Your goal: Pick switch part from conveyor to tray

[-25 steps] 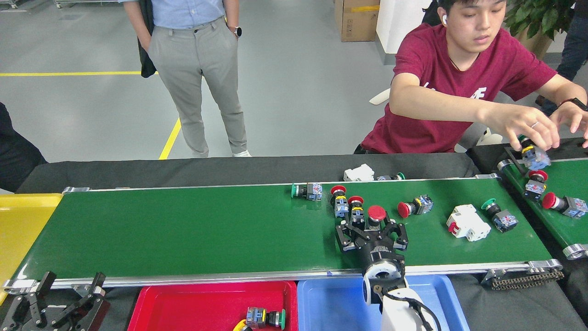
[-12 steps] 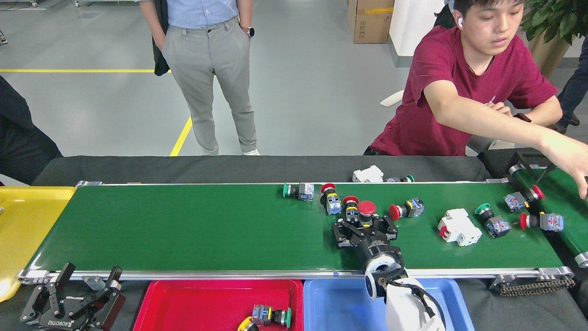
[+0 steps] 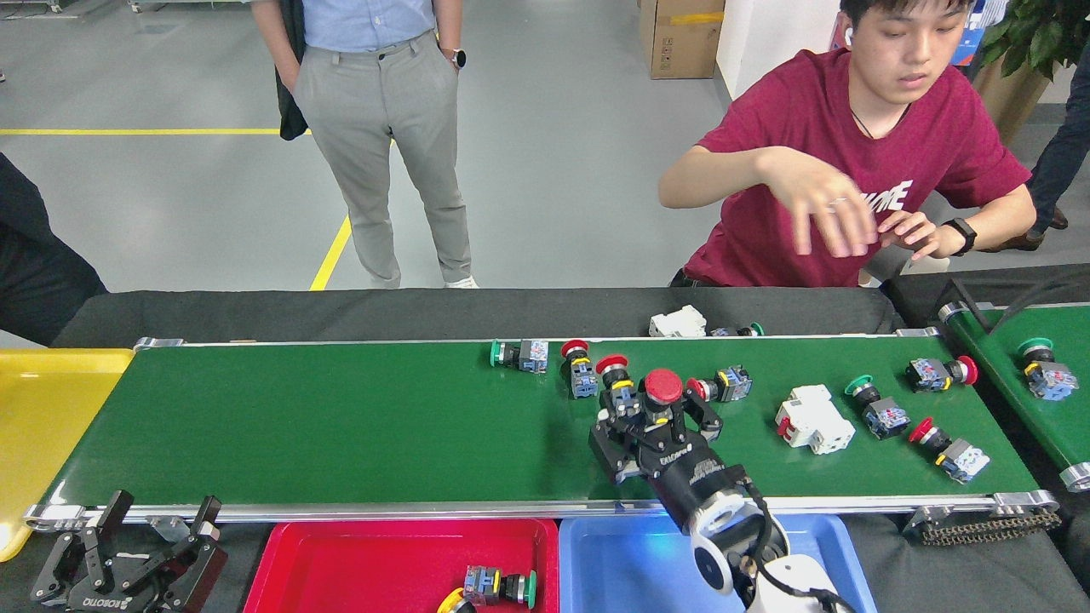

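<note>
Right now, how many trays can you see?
3: yellow tray at the conveyor's left end, red tray and blue tray side by side along its near rail.

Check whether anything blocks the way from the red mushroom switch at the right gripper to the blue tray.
Nothing visible does. The right gripper sits at the red switch; only bare conveyor and its near rail lie before the blue tray.

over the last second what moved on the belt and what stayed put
The switch parts on the conveyor drifted left, and the right gripper tracked left with them, around the red mushroom switch. The person's hand pulled back from the small belt. The left gripper stayed idle and open.
</note>
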Controlling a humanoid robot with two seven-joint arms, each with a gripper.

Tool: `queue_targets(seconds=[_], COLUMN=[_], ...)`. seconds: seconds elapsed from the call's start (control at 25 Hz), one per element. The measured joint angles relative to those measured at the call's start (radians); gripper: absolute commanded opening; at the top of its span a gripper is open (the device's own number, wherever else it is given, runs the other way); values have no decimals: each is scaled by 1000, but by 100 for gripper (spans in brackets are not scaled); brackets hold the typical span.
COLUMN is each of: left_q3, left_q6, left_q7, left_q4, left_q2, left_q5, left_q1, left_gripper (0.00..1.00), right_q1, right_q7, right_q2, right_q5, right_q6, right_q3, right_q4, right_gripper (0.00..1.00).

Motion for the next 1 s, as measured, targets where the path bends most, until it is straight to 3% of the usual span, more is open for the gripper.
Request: queue_targets(seconds=[0.16,0.28,0.32,0.36,0.4,0.84,1.0], left_q3=[0,0,0,0,0,0,0], left_q6=[0,0,0,0,0,0,0], left_q7=[0,0,0,0,0,0,0], left_q4=[0,0,0,0,0,-1,-1], left_q2=[0,0,0,0,0,0,0], left_q5=[0,0,0,0,0,0,0], left_q1=[2,2,3,3,3,3,3], left_gripper=[100,100,100,100,100,100,100], right_q1=[104,139,147,157,168,197,169], right_q7=[21,26,26,28,37,78,79], right_q2=[4,4,4,4,6,25,71], right_q5=[0,2,2,2,3,3,1], right_q6=[-174,-220,-226,-229,-229,-237,-198], right_q3=[63,139,163,185,196,201,162], right_q4=[-64,-83,-85,-86,-87,-89,-90], right_gripper=[15,24,41,80,96,97,97])
